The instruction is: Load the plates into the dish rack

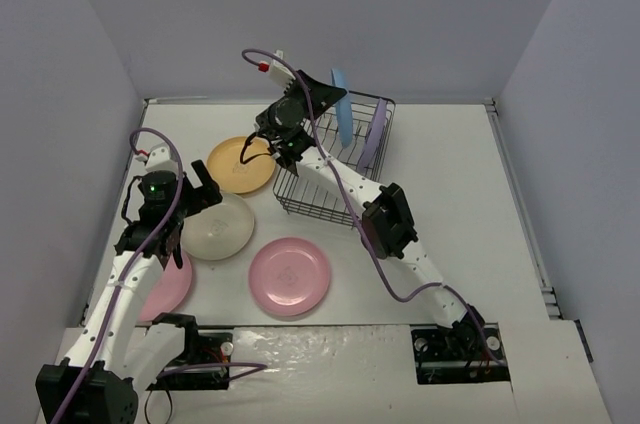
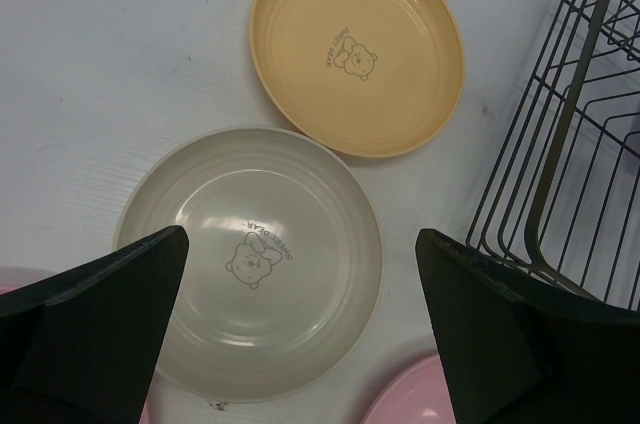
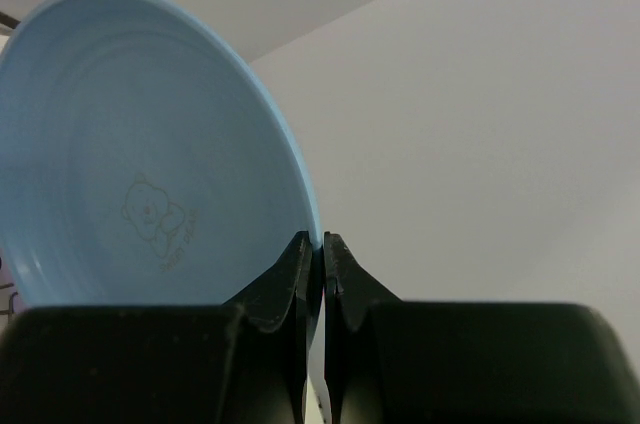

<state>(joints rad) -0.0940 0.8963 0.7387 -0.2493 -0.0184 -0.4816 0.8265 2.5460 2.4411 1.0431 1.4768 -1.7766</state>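
On the desk (image 1: 450,174), the dish rack (image 1: 310,199) holds the lavender plate (image 1: 372,144) upright; the yellow-orange plate (image 1: 240,164), cream plate (image 1: 217,227) and two pink plates (image 1: 290,276) (image 1: 172,289) lie flat beside it. The right tool (image 3: 322,254) pinches the blue plate (image 3: 150,164) upright above the rack; the left tool (image 2: 302,236) hangs wide over the cream plate

Pale grey walls (image 1: 350,14), white table (image 1: 450,194)

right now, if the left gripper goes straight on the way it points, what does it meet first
Most likely the cream plate, flat on the table and framed by the open left gripper; the dish rack sits off to the side. Depth is unclear.
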